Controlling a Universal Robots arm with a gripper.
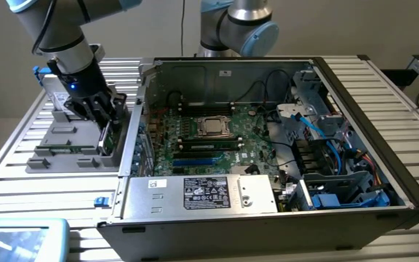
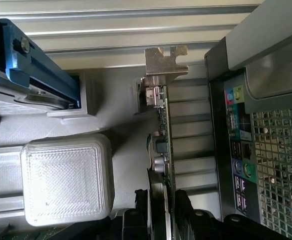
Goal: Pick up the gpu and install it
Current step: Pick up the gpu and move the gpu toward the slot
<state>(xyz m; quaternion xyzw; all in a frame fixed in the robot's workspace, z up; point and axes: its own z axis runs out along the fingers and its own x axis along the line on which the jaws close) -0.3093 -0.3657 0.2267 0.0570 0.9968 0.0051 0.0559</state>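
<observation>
1. Exterior view: a slatted metal table carries everything. An open black computer case lies on its side across most of the table, its interior facing up.
2. The robot arm comes down from the exterior view's upper left, outside the case. It reaches over a grey holder that sits just beside the case wall on the exterior view's left.
3. Inside the case, a silver power supply with a printed label lies along the near edge. The green motherboard lies beyond it, and blue cables are bundled toward the exterior view's right.
4. In the wrist view, a blue-framed hard drive rests at the holder, well apart from the card. A raised grey block sits near it.
5. The gpu stands on edge in a slot of the holder, seen edge-on from the wrist. Its silver end bracket is at the end away from the tool. The case's rear panel, with its coloured ports, runs just beside the card.
6. The gripper is closed onto the gpu. One of the dark fingers presses against each face of the card, so the jaws stand only as far apart as the card is thick. The card sits low in the holder.
</observation>
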